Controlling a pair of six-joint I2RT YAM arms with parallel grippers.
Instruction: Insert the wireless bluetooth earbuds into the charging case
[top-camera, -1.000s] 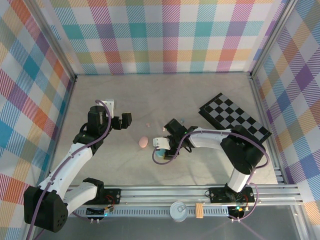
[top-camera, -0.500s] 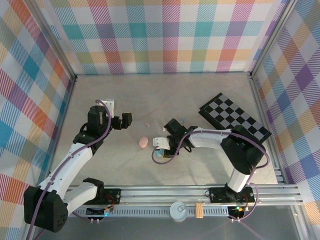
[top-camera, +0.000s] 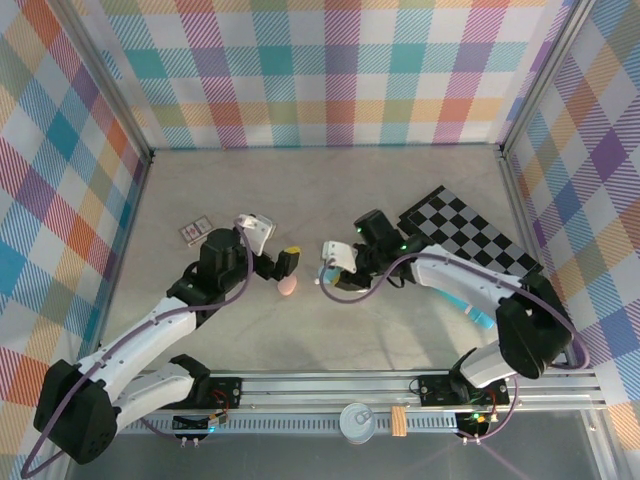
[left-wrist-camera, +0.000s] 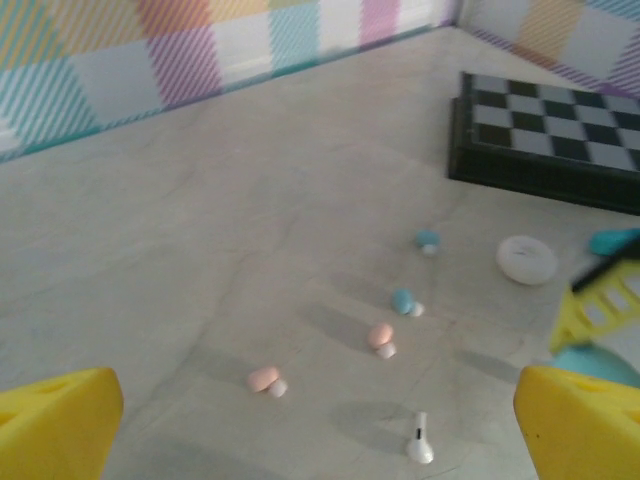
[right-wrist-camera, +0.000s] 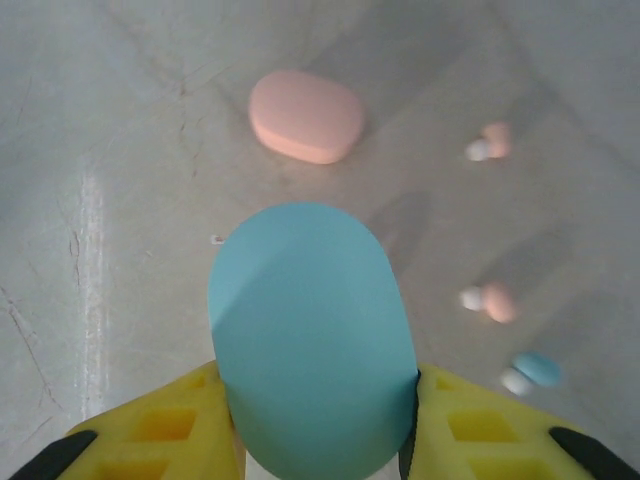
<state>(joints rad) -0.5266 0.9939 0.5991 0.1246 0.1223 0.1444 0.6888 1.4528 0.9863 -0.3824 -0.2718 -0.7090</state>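
Obs: right pincer (right-wrist-camera: 320, 435) clamped on teal case (right-wrist-camera: 305, 320); left pincer (left-wrist-camera: 320, 425) fingers wide apart. Pink case (right-wrist-camera: 305, 115) and loose earbuds (left-wrist-camera: 380, 336) lie on desk (right-wrist-camera: 120, 150).

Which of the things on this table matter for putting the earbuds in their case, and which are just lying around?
For the job: teal case in the right gripper; pink case; white round case; pink earbuds; teal earbuds; white earbud.
Just lying about: checkerboard; small card; tin on the front rail.
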